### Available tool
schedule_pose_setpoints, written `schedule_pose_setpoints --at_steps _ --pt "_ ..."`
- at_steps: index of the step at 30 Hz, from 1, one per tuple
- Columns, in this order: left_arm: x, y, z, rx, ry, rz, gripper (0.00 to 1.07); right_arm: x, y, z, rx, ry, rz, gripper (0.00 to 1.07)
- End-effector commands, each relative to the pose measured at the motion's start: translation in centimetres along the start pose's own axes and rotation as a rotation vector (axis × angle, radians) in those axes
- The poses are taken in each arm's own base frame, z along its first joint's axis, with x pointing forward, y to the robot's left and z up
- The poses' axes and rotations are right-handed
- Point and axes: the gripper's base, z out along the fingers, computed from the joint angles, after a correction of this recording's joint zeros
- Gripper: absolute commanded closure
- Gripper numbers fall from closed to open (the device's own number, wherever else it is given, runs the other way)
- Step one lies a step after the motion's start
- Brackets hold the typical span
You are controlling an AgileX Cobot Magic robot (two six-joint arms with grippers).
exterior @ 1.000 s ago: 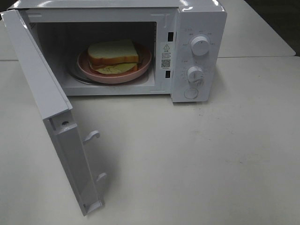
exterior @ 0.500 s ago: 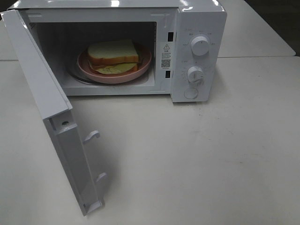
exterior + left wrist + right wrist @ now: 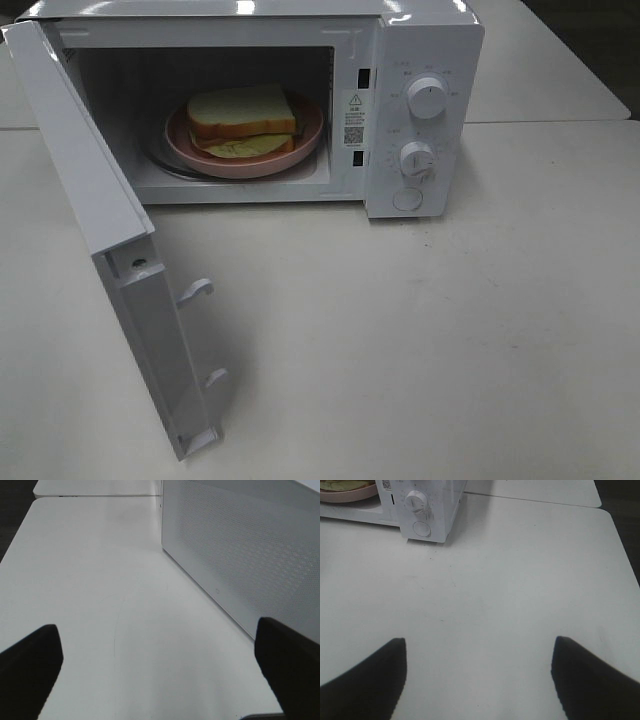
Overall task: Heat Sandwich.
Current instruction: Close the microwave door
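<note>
Sandwich [image 3: 243, 120] is seen in the upper centre of the high view. It is laid on a round pink plate [image 3: 246, 163] inside the cavity of a white microwave [image 3: 425, 40]. Two white slices with brown crust are stacked, and pale yellow filling is shown at the front edge. The plate is wider than the sandwich.

Microwave door [image 3: 90, 190] is swung fully open toward the lower left of the frame, with its two latch hooks exposed. On the control side, two knobs [image 3: 427, 98] are stacked one above the other, and a round button [image 3: 408, 199] is set under them. The microwave is stood on a pale surface [image 3: 450, 330].

Left claw [image 3: 159, 667] is held wide open above the surface, with nothing gripped between the dark fingers [image 3: 30, 670]. A perforated white panel [image 3: 250, 545] of the microwave is seen close beside it.

Right claw [image 3: 480, 672] is also spread wide and nothing is held. It is kept over bare surface, well apart from the microwave's control side. Only a sliver of the plate is caught in that view.
</note>
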Motion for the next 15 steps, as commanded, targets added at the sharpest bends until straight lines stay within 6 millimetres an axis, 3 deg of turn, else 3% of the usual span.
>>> schedule_pose_setpoints --at_steps 1,15 --pt "0.24 -0.07 -0.32 -0.002 -0.029 -0.007 0.05 0.22 0.06 -0.33 0.006 -0.028 0.001 0.31" --pt "0.24 -0.07 -0.32 -0.002 -0.029 -0.007 0.05 0.22 0.06 -0.33 0.006 -0.028 0.001 0.31"
